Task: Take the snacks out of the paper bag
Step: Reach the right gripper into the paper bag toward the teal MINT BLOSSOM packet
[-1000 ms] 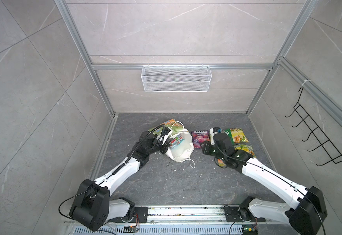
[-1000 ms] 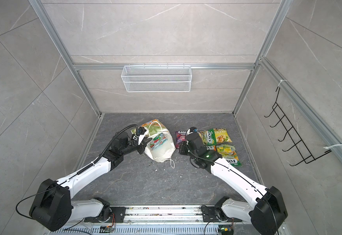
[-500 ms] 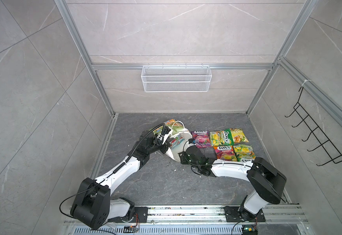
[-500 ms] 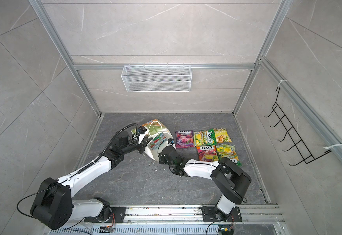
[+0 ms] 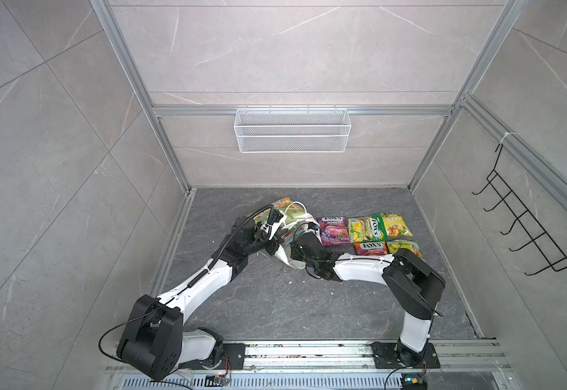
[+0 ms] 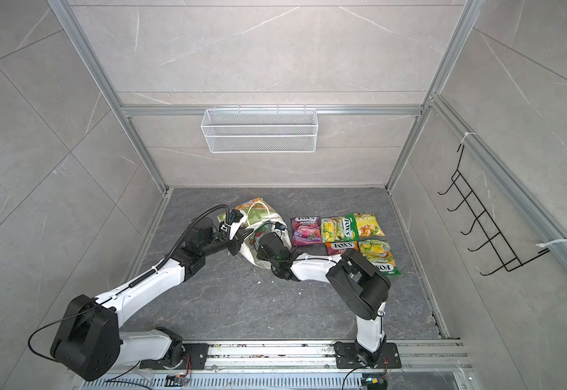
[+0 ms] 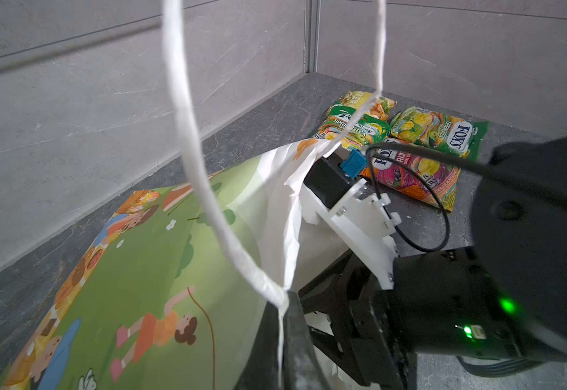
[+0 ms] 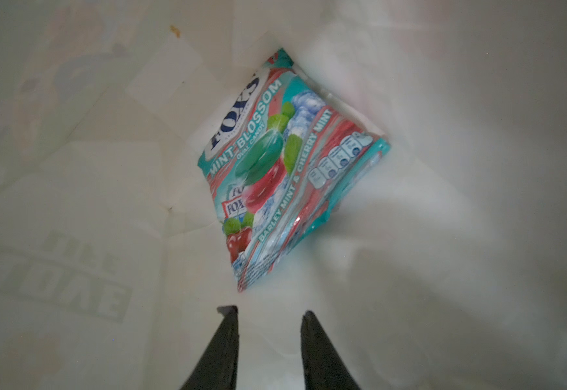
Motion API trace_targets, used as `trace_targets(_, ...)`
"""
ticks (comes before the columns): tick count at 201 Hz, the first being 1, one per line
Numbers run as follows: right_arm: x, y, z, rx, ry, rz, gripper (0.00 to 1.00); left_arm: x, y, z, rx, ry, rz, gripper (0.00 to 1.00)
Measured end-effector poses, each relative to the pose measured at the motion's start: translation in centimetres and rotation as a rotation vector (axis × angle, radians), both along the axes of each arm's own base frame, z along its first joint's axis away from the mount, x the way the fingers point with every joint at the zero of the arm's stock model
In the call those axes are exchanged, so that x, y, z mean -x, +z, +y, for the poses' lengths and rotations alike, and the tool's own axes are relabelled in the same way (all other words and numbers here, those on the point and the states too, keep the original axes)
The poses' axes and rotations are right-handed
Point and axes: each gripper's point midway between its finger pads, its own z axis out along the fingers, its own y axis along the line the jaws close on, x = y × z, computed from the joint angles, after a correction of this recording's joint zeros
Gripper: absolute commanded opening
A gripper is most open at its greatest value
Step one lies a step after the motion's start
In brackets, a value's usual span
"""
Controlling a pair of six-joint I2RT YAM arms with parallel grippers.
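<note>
The paper bag (image 5: 291,216) lies tilted on the floor, its mouth held up by my left gripper (image 7: 284,337), which is shut on the bag's rim at the base of a white cord handle (image 7: 187,135). My right gripper (image 8: 268,314) is inside the bag, open, with nothing between its fingers. Just beyond its tips a teal-red "FOX'S" snack pouch (image 8: 285,162) rests on the bag's white inner wall. In both top views only the right wrist (image 5: 305,246) shows at the bag's mouth. Several snacks lie on the floor to the right: purple (image 5: 334,230), yellow-green (image 5: 365,229), yellow (image 5: 395,224), orange (image 5: 371,248).
A white wire mesh basket (image 5: 292,131) hangs on the back wall. A black hook rack (image 5: 525,229) is fixed to the right wall. The right arm's elbow (image 5: 414,287) lies over the near edge of the snack row. Metal rails (image 5: 309,351) run along the front.
My right arm swung left from the snack row to the bag, and its gripper went into the bag's mouth. The left gripper kept its hold on the bag's rim.
</note>
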Motion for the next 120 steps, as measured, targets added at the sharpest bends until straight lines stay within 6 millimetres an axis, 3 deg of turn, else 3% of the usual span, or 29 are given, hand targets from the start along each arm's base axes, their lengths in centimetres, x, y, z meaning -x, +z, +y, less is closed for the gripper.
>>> trace_targets(39, -0.9, -1.6, 0.4, -0.018, -0.033, 0.05, 0.33, 0.0, -0.3, -0.1, -0.003, -0.003, 0.008, 0.0)
trace_targets(55, -1.2, -1.7, 0.9, -0.035, -0.038, 0.061, 0.28, 0.0, -0.4, -0.2, -0.002, -0.009, 0.01, 0.0)
trace_targets(65, -1.5, -1.6, 1.2, -0.043, -0.04, 0.059, 0.16, 0.1, -0.4, -0.2, -0.001, -0.011, 0.011, 0.0)
trace_targets(91, -2.3, -1.2, 1.8, -0.068, -0.064, 0.061, 0.0, 0.1, -0.3, -0.3, 0.0, -0.014, 0.011, 0.0)
trace_targets(120, -2.6, -0.9, 2.0, -0.079, -0.081, 0.06, 0.0, 0.1, -0.3, -0.3, 0.002, -0.017, 0.011, 0.0)
